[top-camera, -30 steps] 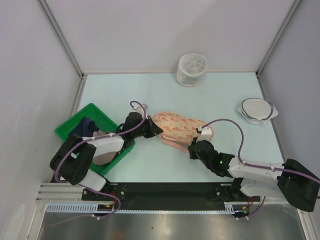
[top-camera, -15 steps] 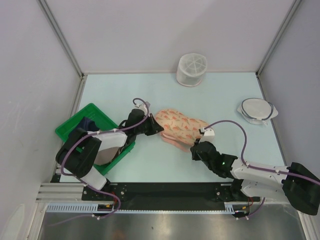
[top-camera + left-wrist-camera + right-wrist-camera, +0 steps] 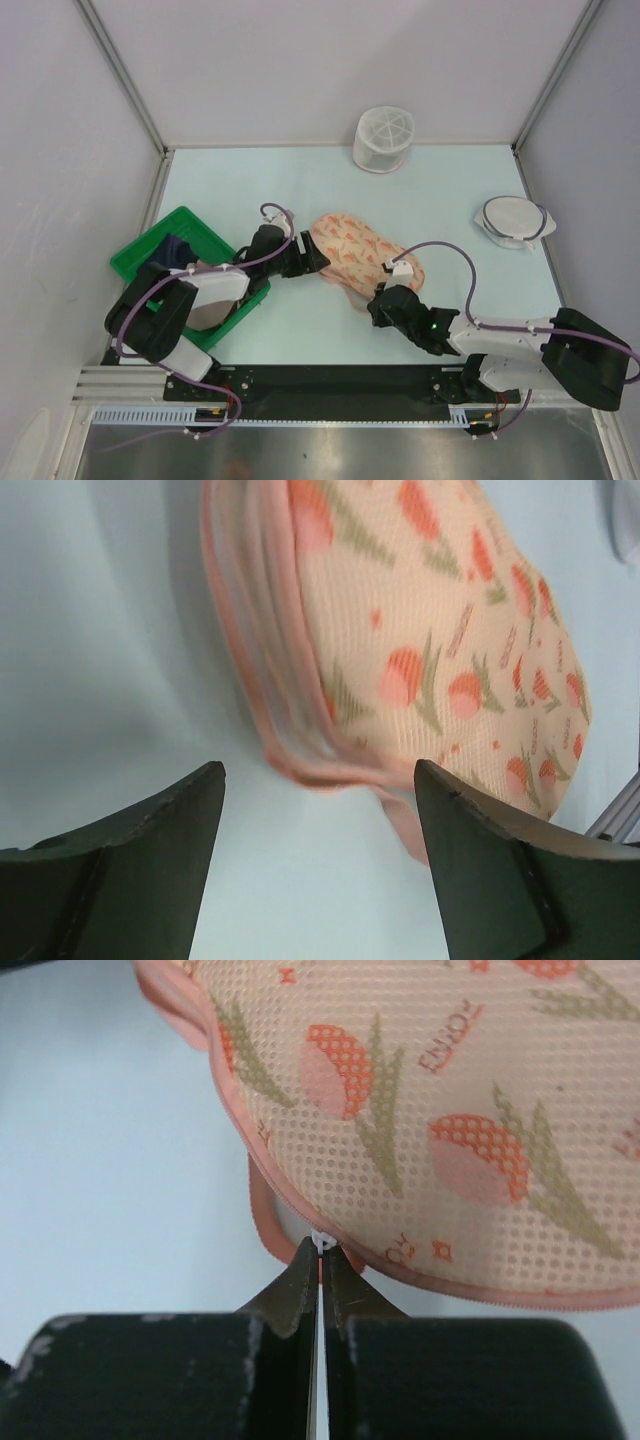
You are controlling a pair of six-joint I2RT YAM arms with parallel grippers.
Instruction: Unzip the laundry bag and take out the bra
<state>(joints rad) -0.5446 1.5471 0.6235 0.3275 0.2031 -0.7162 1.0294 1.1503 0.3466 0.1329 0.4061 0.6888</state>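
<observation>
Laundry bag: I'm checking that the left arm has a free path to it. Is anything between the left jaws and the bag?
Nothing visible does. The left gripper has its jaws open, with only bare table before the laundry bag and its pink-edged end. The right gripper is shut on the zip pull at the bag's edge.

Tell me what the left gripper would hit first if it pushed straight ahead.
Most likely the laundry bag: its pink-edged end lies just ahead, in line with the gap of the open left gripper. Depth is hard to judge.

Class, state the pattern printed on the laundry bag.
The laundry bag shows orange-red tulips on peach mesh; right wrist view.
</observation>
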